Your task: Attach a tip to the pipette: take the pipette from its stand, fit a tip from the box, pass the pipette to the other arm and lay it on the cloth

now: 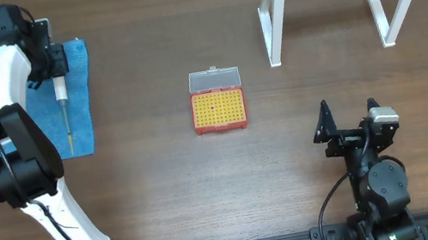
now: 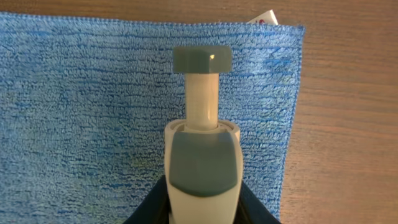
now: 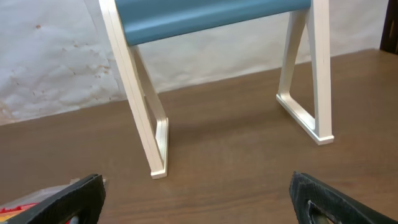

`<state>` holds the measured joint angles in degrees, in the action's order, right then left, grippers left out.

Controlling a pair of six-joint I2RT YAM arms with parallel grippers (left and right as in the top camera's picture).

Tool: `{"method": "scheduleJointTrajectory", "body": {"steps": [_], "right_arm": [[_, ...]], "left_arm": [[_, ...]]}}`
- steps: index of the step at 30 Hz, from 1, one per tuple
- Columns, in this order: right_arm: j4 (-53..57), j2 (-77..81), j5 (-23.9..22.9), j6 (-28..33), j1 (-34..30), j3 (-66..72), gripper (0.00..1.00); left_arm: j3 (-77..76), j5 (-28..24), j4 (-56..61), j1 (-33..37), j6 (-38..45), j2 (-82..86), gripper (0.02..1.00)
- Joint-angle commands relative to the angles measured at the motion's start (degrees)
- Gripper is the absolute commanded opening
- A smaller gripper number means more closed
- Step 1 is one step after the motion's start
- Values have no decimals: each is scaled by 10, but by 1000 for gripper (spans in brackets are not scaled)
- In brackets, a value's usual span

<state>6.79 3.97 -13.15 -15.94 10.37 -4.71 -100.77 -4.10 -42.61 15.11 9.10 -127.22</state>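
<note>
Holding the pipette (image 1: 59,87) by its upper body, the left hand (image 1: 54,68) is clamped on it, with dark fingers (image 2: 144,213) pressed against either side of the white-and-grey handle. The grey plunger button (image 2: 202,60) sticks out just beyond the hand. The slim shaft runs the other way, back toward the arm's base, and ends in a yellow tip (image 1: 69,141) that is fitted on it. Directly beneath this hand lies the blue cloth (image 1: 80,90), and the whole length of the pipette is over it. Whether the pipette already touches the fabric cannot be told. The tip box (image 1: 218,109) sits well off to this hand's right on the brown desk (image 1: 156,191), with its clear lid folded back and its rows of yellow tips showing. The right hand (image 1: 347,108) hangs low near its own base with its fingers (image 3: 69,200) spread wide apart and nothing between them. Ahead of that hand, well apart from it, stands the pipette stand (image 3: 205,15), a blue bar on white legs resting on the desk. The tip box is off to that hand's left.
</note>
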Motion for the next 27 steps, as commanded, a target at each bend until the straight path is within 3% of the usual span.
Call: {"method": "scheduleJointTrajectory", "body": {"steps": [1,4,15,21,24,27], "right_arm": [[-5,-2,7,-14,3,5,974],[-5,-2,8,-14,3,5,974],[-25,-2,7,-14,3,5,974],[-33,-2,7,-14,3,5,976],[-33,-2,7,-14,3,5,974],[-33,-2,7,-14,3,5,974]], "left_arm": [[-13,-6,4,2,-7,-32,27],[-13,-5,2,2,-7,-42,31],[-13,0,21,2,-7,-43,246],[-13,0,15,2,-7,-43,520],[-13,0,10,2,-7,-43,814],[-15,0,-2,2,-7,-43,952]]}}
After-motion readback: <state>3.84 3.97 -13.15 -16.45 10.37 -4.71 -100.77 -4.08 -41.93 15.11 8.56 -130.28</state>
